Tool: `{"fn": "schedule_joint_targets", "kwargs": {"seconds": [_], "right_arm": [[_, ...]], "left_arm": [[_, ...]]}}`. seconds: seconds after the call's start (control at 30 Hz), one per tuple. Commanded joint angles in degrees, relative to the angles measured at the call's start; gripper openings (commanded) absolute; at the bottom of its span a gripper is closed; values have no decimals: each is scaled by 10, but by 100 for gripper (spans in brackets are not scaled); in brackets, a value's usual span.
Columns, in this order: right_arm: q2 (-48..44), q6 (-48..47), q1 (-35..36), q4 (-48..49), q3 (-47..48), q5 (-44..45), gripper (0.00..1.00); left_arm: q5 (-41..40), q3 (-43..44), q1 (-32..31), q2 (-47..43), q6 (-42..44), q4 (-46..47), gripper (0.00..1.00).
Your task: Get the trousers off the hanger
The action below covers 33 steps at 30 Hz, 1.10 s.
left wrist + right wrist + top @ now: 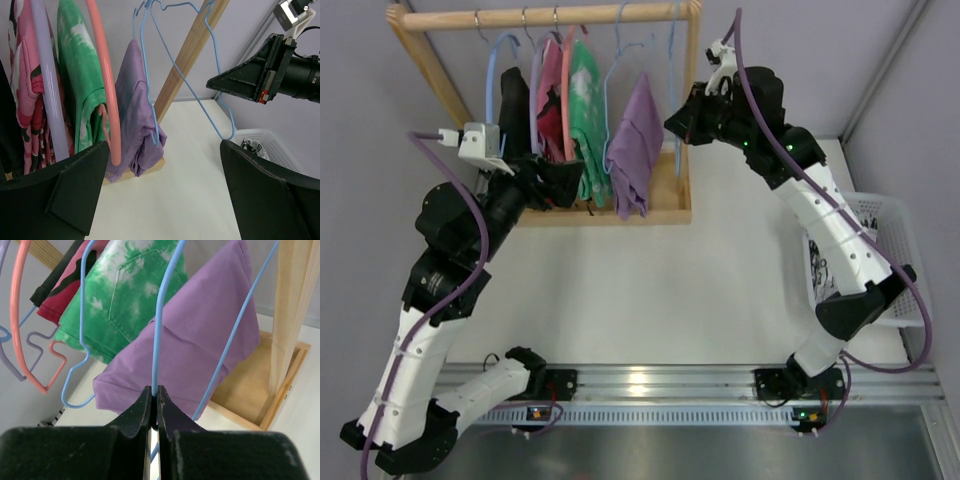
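The thin light-blue wire hanger (159,315) hangs bare at the right end of the rack, its wire (672,60) carrying no cloth. My right gripper (155,392) is shut on one of its wires, in front of the purple garment (200,330). From the left wrist view the same hanger (195,85) slants down beside the right gripper (212,82). The trousers (820,262), white with black scribbles, lie in the white basket (890,215) and peek over its rim (252,146). My left gripper (164,150) is open and holds nothing, high beside the rack (560,180).
The wooden rack (550,15) carries a purple garment (635,150), a green tie-dye one (585,100), a pink-red one (552,95) and a black one (515,105) on other hangers. Its post (292,315) and base tray (665,210) stand close to my right gripper.
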Motion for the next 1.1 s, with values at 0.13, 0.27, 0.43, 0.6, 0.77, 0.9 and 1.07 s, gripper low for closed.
{"fn": "schedule_joint_targets", "kwargs": {"seconds": [0.13, 0.27, 0.43, 0.6, 0.77, 0.9, 1.07], "right_arm": [[20, 32, -40, -22, 29, -37, 0], [20, 30, -51, -17, 2, -53, 0], [-6, 7, -51, 19, -39, -65, 18], [-50, 0, -52, 51, -100, -63, 61], [-105, -25, -52, 54, -152, -53, 74], [-163, -55, -52, 63, -209, -34, 89], [-265, -108, -58, 65, -293, -3, 99]], "left_arm": [[21, 19, 4, 15, 13, -26, 99], [49, 34, 4, 29, 34, -51, 99], [92, 107, 3, 72, 75, -139, 98], [132, 124, 3, 88, 118, -203, 99], [121, 118, 4, 79, 180, -248, 99], [139, 125, 4, 77, 220, -321, 99], [167, 96, 5, 45, 250, -366, 99]]}}
